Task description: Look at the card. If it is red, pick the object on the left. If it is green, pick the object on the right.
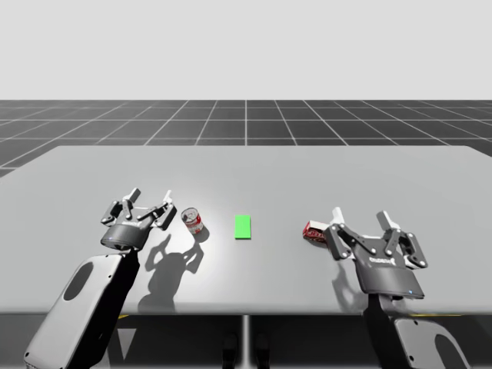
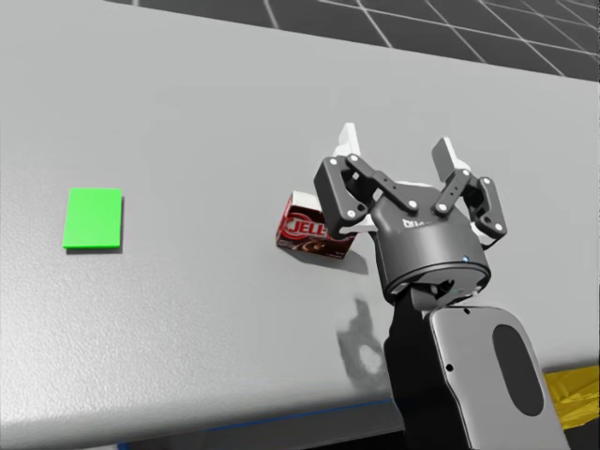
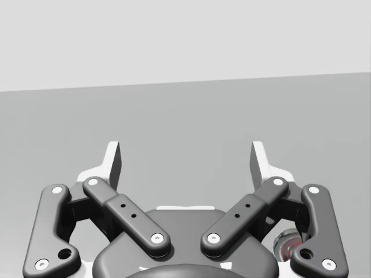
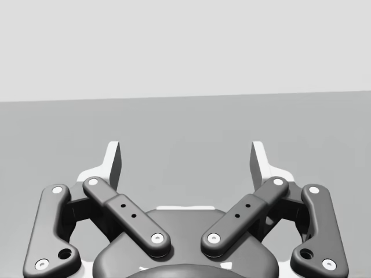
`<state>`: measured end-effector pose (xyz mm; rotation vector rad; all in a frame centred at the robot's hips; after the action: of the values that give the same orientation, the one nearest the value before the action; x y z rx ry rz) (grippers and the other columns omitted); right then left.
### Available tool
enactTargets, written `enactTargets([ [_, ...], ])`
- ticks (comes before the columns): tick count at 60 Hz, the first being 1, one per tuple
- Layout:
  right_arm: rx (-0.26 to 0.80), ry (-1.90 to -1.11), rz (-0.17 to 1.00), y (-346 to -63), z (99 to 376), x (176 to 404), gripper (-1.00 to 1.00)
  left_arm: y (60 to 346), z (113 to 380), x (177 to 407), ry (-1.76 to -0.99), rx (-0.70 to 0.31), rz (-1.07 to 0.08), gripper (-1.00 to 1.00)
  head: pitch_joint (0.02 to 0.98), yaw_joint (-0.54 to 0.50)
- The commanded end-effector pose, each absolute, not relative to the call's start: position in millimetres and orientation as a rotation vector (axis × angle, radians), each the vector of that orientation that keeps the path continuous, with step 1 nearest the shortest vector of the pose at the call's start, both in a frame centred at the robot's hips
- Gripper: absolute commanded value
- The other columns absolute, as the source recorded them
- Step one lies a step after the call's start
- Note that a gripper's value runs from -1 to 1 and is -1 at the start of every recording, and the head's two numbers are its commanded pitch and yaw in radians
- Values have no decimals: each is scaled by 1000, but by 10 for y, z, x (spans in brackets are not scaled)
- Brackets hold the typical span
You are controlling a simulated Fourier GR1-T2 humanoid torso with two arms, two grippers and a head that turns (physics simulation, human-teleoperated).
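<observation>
A green card (image 1: 243,227) (image 2: 93,217) lies flat at the table's middle. Left of it a red and white can (image 1: 193,221) rests tilted on the table, and it peeks out beside my left gripper's right linkage (image 3: 287,246). Right of the card lies a dark red box (image 1: 314,231) (image 2: 314,228). My left gripper (image 1: 151,198) (image 3: 185,162) is open, just left of the can, with nothing between its fingers. My right gripper (image 1: 361,219) (image 2: 398,150) (image 4: 185,162) is open and empty, just right of the box.
The grey table (image 1: 254,173) runs wide behind both grippers, and its front edge (image 2: 281,412) lies close under my right arm. A dark gridded floor (image 1: 246,119) lies beyond the far edge.
</observation>
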<state>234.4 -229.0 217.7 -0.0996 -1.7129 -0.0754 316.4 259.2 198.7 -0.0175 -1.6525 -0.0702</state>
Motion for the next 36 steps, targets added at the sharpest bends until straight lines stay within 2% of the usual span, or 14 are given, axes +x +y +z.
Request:
enactTargets([
  [1, -96, -1701, -120, -2237, 2117, 1984, -1000, 2586, 1965, 3169, -1646, -19, -73, -1000, 852, -359],
  [13, -61, -1638, -65, -2030, 1862, 1672, -1000, 2585, 1949, 3188, -1642, -20, -76, -1000, 843, -366],
  [20, -32, -1596, -52, -1926, 1706, 1590, -1000, 2585, 1949, 3188, -1642, -20, -76, -1000, 839, -366],
  [26, -20, -1572, -60, -1878, 1601, 1585, -1000, 2577, 1938, 3188, -1638, -17, -79, -1000, 838, -364],
  [36, -45, -1556, -64, -1820, 1470, 1708, -1000, 2573, 1929, 3198, -1637, -17, -79, -1000, 834, -369],
])
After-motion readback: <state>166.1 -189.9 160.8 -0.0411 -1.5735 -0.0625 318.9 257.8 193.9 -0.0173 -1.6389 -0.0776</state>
